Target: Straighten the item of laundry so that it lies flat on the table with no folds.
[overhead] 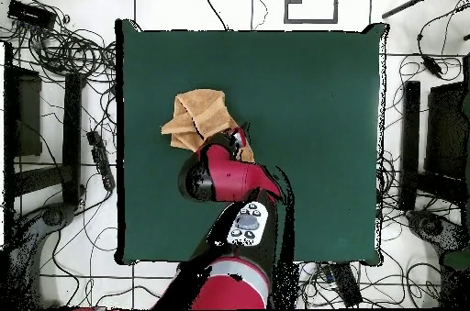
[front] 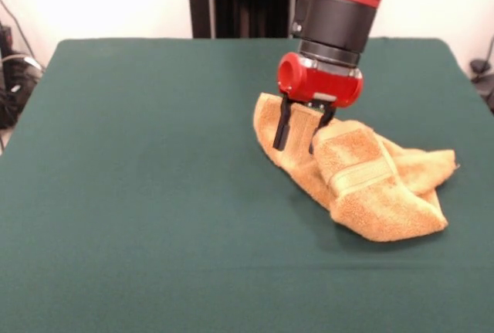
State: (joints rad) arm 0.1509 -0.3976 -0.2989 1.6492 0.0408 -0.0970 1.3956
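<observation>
The orange-tan towel [front: 351,174] lies bunched and folded on the dark green table [front: 154,194], right of centre in the front view. A flap with the woven band stripe [front: 359,177] is folded over its middle. My gripper [front: 299,134] stands over the towel's far left end, its black fingers [front: 282,126] open and down at the cloth, with nothing held. In the overhead view the towel [overhead: 197,115] lies left of centre and the arm's red head [overhead: 220,172] covers its near corner, hiding the fingers.
The green table spreads wide to the left and front of the towel in the front view. Cables and stands [overhead: 64,60] lie on the floor around the table in the overhead view.
</observation>
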